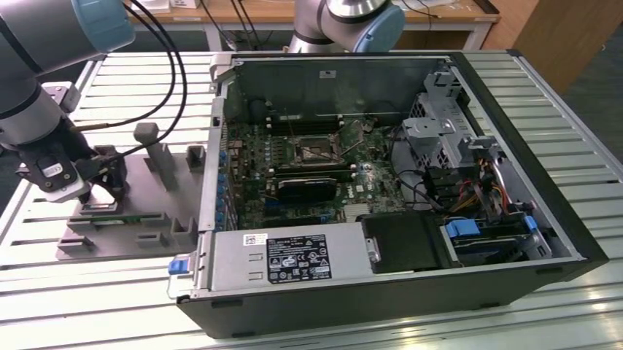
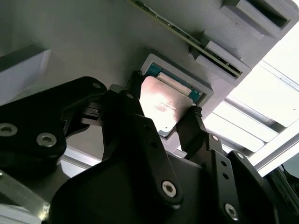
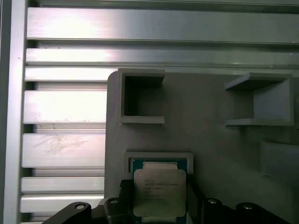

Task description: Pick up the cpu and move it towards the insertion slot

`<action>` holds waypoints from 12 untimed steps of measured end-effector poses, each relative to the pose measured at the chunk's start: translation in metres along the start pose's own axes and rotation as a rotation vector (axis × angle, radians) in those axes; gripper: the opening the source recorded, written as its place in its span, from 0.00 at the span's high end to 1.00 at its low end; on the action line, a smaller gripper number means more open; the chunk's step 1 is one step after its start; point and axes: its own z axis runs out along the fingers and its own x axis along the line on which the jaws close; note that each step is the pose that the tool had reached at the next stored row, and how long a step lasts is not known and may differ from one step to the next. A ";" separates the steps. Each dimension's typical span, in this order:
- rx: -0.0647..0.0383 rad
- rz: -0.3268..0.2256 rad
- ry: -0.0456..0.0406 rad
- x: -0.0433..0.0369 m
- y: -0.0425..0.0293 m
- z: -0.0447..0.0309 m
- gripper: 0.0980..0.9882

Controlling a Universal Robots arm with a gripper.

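Exterior view: fixture (image 1: 146, 182) lies on the tabletop (image 1: 87, 299) at the exterior view's left, just beside the open computer case (image 1: 389, 299), which takes the middle and the exterior view's right. Motherboard (image 1: 292, 182) lies on the case floor, with the insertion slot (image 1: 314, 149) on its far half. Power supply (image 1: 282, 259) sits inside along the near wall. Gripper (image 1: 95, 195) is over the fixture's left part. Both wrist views: cpu (image 2: 163, 105) (image 3: 160, 192) lies in a square recess at the fixture's edge, well apart from the insertion slot.
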 end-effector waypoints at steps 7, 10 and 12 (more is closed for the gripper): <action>0.000 0.000 -0.0003 -0.0001 0.0002 -0.0007 0.50; 0.000 0.000 -0.0001 -0.0002 0.0005 -0.0059 0.50; 0.000 0.000 -0.0001 -0.0004 0.0007 -0.0098 0.50</action>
